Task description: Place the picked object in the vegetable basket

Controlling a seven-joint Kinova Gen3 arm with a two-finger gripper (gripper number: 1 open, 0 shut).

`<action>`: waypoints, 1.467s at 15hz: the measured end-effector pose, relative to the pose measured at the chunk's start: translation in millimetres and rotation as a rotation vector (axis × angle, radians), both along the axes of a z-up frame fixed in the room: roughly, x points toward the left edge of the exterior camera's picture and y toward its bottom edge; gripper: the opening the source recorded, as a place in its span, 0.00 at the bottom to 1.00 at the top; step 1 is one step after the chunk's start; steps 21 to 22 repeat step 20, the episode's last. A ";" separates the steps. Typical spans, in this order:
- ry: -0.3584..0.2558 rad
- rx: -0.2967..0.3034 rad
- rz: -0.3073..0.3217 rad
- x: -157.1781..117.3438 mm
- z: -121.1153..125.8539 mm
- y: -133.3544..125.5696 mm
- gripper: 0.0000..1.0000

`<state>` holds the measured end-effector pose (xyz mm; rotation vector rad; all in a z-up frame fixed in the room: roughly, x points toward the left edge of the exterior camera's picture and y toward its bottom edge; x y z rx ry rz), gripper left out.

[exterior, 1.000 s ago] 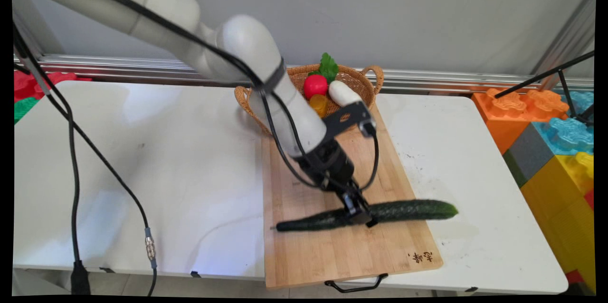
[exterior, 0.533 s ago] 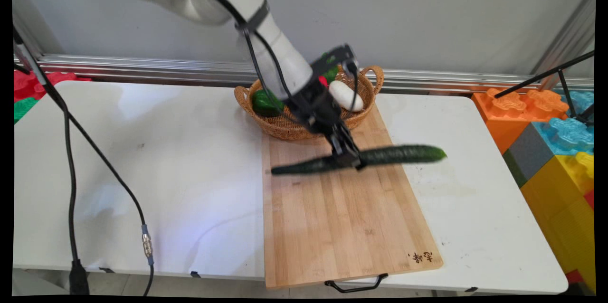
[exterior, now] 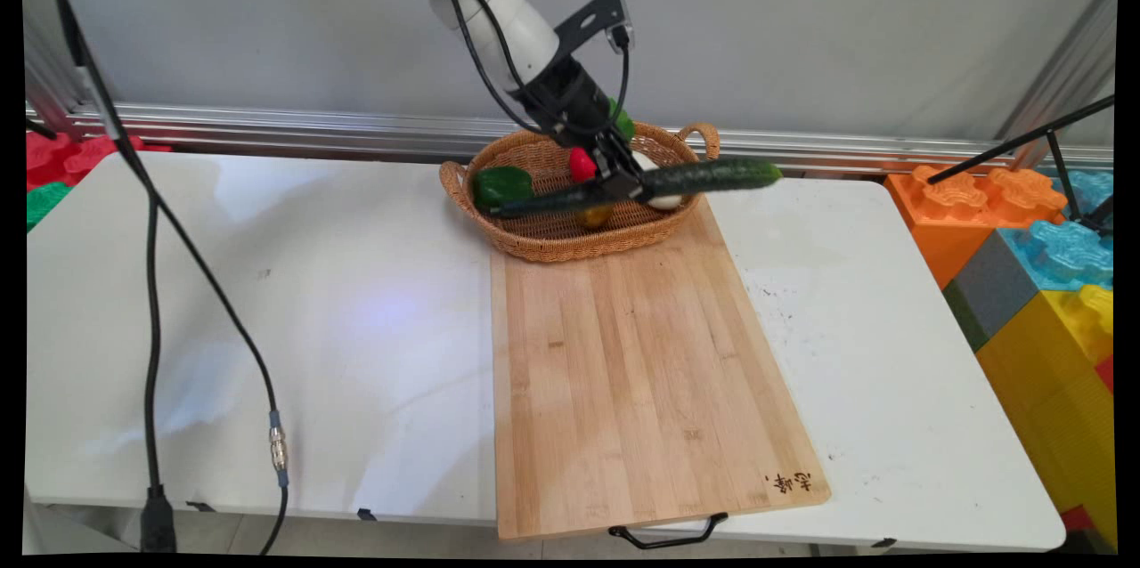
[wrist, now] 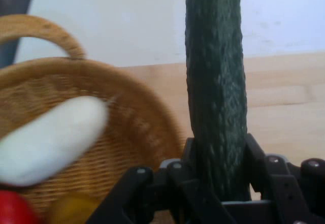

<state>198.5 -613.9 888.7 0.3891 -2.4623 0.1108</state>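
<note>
Lifted off the board, the hand (exterior: 623, 185) grips the cucumber (exterior: 704, 175) above the basket (exterior: 552, 240).

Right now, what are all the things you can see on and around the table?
long dark green cucumber: 1, green, held in the air over the basket
woven wicker basket: 1, tan, far end of the board
green pepper: 1, in basket, left side
red round vegetable: 1, in basket
white oblong vegetable: 1, in basket
yellow vegetable: 1, in basket
bamboo cutting board: 1, light brown, on table
white table: 1
big toy blocks: several, orange, blue, yellow, grey, right of table
black two-finger gripper: 1, gripping the cucumber
</note>
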 end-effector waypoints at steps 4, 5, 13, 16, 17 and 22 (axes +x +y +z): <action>-0.007 -0.053 0.019 15.5 -6.8 -28.9 0.00; -0.006 -0.061 0.023 18.0 -10.2 -32.9 0.00; 0.023 -0.029 0.041 20.5 -57.7 -36.7 0.00; 0.029 -0.024 0.038 21.1 -65.7 -34.4 1.00; 0.032 -0.024 0.034 21.0 -68.0 -33.1 1.00; 0.043 -0.041 0.033 19.9 -69.1 -29.5 1.00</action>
